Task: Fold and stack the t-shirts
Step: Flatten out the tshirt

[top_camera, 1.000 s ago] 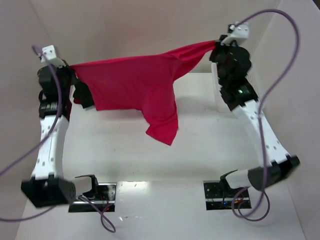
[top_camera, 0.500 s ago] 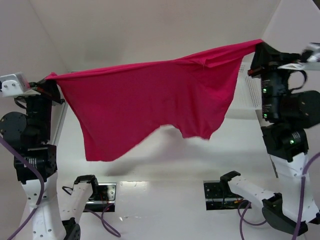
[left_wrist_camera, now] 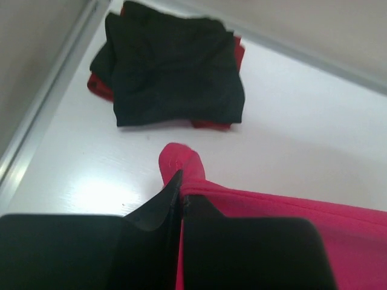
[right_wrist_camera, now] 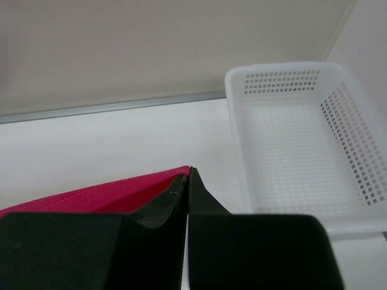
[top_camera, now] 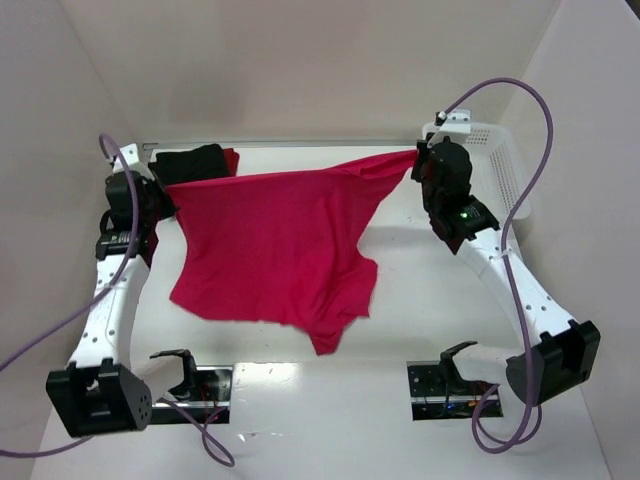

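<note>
Now the left gripper (top_camera: 158, 196) is pinched tight on one upper corner of the crimson-pink t-shirt (top_camera: 270, 250), and the right gripper (top_camera: 420, 168) is clamped on the opposite corner. The top edge of the cloth runs taut from one to the other. Below that edge the shirt hangs and spreads out unfolded, and its lower part seems to lie on the surface (top_camera: 420, 300) between the two arms, with one flap reaching towards their bases.

On the left wrist camera the left gripper (left_wrist_camera: 181, 181) has its fingers pressed together. A small tuft of the crimson-pink t-shirt (left_wrist_camera: 181, 160) pokes out past the tips, and the hem runs off to the gripper's right. Ahead of the tips, and apart from them, the black t-shirt (left_wrist_camera: 175, 72) lies folded on the darker red t-shirt (left_wrist_camera: 237, 53) (only its edges show).

On the right wrist camera the right gripper (right_wrist_camera: 188, 175) is likewise closed on the cloth, with the pink edge (right_wrist_camera: 91, 194) to its left. The white basket (right_wrist_camera: 290, 75) sits ahead and to its right, not touching it
</note>
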Controlling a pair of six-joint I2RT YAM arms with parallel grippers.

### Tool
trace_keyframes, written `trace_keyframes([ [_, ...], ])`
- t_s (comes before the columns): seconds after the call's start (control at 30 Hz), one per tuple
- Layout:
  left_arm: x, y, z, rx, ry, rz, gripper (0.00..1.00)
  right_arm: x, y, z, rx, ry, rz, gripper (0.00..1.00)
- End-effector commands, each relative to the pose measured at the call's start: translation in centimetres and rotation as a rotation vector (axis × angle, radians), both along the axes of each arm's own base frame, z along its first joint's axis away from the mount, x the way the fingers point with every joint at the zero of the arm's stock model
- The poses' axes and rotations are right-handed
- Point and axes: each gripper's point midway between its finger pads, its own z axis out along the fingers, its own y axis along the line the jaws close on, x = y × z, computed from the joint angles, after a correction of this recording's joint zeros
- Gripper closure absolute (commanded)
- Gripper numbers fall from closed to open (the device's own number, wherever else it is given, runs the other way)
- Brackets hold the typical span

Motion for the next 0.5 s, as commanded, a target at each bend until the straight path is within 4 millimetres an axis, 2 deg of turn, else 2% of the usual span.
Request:
trace_keyframes([
  [0.0, 3.0, 2.4, 0.9, 0.03, -0.074, 0.094, 1.0, 1.9, -2.7, 0.8, 0.054, -0.09, -0.148, 1.0],
  [0.03, 3.3, 2.5, 0.8, 0.039, -0.075, 0.091, 1.0, 2.0, -2.7, 1.2, 0.061, -0.107, -0.148, 1.0],
  [0.07, 4.0, 2.3, 1.9, 0.038, -0.11, 0.076, 1.0, 2.1, -2.7, 2.2, 0.073, -0.134, -0.147, 1.0],
  [0.17, 4.6, 2.9, 6.4, 0.071, -0.202, 0.081, 1.0, 2.1, -3.1, 7.4, 0.077, -0.237, -0.145, 1.0],
  [0.23, 4.3, 2.8, 7.9, 0.074, -0.225, 0.081, 1.0, 1.9, -3.3, 8.4, 0.061, -0.247, -0.145, 1.0],
  [0.27, 3.5, 2.6, 9.3, 0.085, -0.252, 0.071, 1.0, 0.6, -3.5, 10.6, 0.072, -0.296, -0.132, 1.0],
  [0.33, 2.2, 2.3, 10.7, 0.09, -0.286, 0.071, 1.0, -0.9, -3.8, 12.9, 0.092, -0.35, -0.122, 1.0],
  [0.37, 0.4, 2.0, 12.1, 0.094, -0.314, 0.072, 1.0, -2.5, -4.2, 14.3, 0.091, -0.374, -0.111, 1.0],
  [0.4, -0.6, 1.9, 13.3, 0.098, -0.348, 0.073, 1.0, -3.4, -4.2, 15.3, 0.09, -0.399, -0.093, 1.0],
  [0.47, -5.1, 1.3, 16.3, 0.102, -0.432, 0.088, 1.0, -7.3, -4.8, 18.1, 0.101, -0.472, -0.05, 1.0],
])
